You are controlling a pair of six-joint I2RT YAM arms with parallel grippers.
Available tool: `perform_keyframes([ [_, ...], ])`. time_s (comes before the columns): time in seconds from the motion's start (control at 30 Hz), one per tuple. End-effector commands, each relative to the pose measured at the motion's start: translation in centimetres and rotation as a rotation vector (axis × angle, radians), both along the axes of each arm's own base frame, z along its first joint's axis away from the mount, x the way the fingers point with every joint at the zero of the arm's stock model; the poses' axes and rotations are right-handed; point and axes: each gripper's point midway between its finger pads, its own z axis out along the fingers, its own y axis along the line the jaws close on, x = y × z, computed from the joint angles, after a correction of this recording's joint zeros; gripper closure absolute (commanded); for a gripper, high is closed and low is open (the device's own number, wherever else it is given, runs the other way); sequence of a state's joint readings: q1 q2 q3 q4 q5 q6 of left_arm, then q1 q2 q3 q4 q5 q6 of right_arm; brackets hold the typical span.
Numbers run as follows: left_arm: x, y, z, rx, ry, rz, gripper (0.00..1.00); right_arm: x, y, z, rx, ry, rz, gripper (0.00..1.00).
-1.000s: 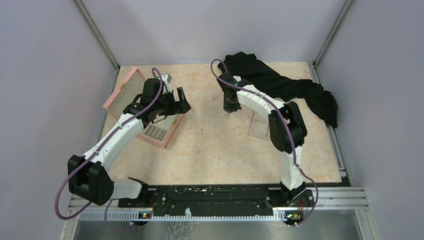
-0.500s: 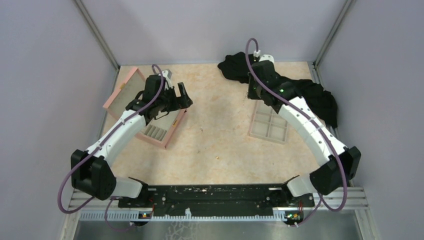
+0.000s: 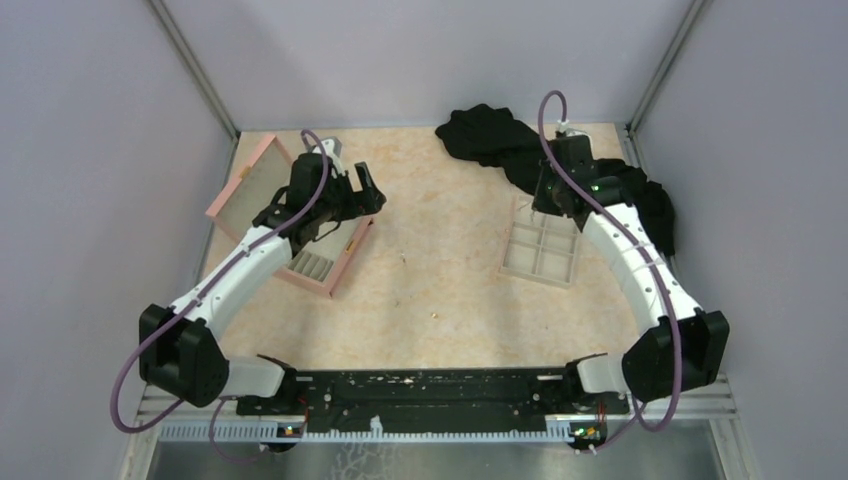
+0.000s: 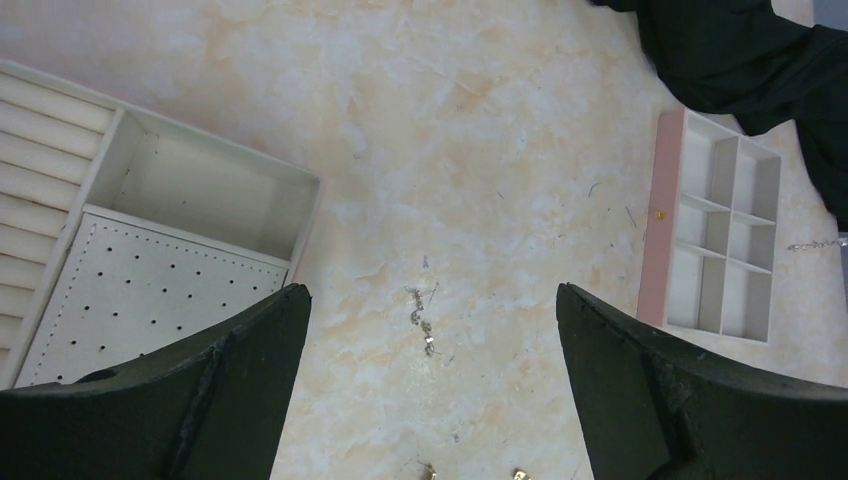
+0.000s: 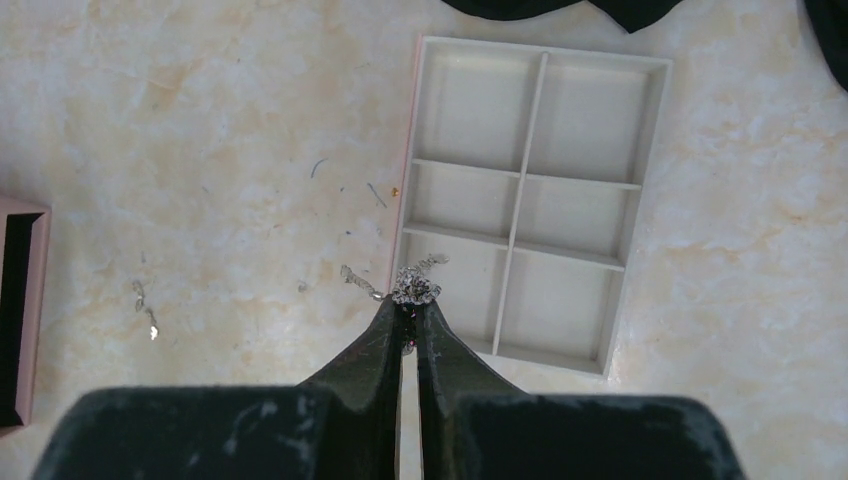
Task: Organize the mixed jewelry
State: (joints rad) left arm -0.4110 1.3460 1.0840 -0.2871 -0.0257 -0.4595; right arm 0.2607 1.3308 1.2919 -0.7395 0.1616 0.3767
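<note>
1. Right gripper [image 5: 410, 305]: jaws pressed together, pinching a silvery cluster [image 5: 415, 288] of the mixed jewelry at the fingertips. In the wrist view the cluster sits over the rim of the beige compartment tray [image 5: 545, 50] that faces the table's centre, at an end compartment.
2. Left gripper [image 4: 430, 290]: jaws spread wide, holding nothing, poised above the table [image 3: 450, 290] just beside the pink box [image 4: 215, 195].
3. Loose chain [image 4: 422, 322]: lies on the bare table near its centre, between box and tray, apart from both.
4. Gold specks [image 3: 437, 315]: lie closer to the table's near edge than the chain.
5. Tray: six compartments, toward the far right corner; a black cloth [image 3: 500, 140] lies just beyond it.
6. Pink box: open, by the left edge, lid raised.
</note>
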Motion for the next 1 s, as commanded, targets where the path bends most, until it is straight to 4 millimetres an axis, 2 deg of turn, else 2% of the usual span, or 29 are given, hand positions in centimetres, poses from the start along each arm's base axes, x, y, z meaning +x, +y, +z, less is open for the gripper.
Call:
perform_keyframes([
  [0.0,0.2,-0.1,1.9,-0.014,-0.074,0.007,0.01,1.1,-1.2,-0.1,0.055,-0.010,-0.066,1.00],
  [0.13,0.0,0.1,2.1,-0.017,-0.092,0.019,0.01,1.5,-2.2,-1.6,0.050,0.044,-0.116,1.00],
  [0.4,-0.2,0.0,2.4,-0.022,-0.105,0.015,0.01,3.4,-2.8,-3.4,0.062,0.064,-0.157,1.00],
  [0.53,-0.1,-0.3,2.5,-0.027,-0.102,0.005,0.01,5.0,-2.8,-4.0,0.074,0.062,-0.172,1.00],
  [0.8,-0.2,-0.3,2.3,-0.028,-0.089,0.007,0.01,8.0,-2.6,-6.5,0.091,0.097,-0.183,1.00],
  [0.97,-0.4,-0.1,2.2,-0.021,-0.087,0.013,0.01,9.1,-2.5,-7.8,0.088,0.123,-0.186,1.00],
])
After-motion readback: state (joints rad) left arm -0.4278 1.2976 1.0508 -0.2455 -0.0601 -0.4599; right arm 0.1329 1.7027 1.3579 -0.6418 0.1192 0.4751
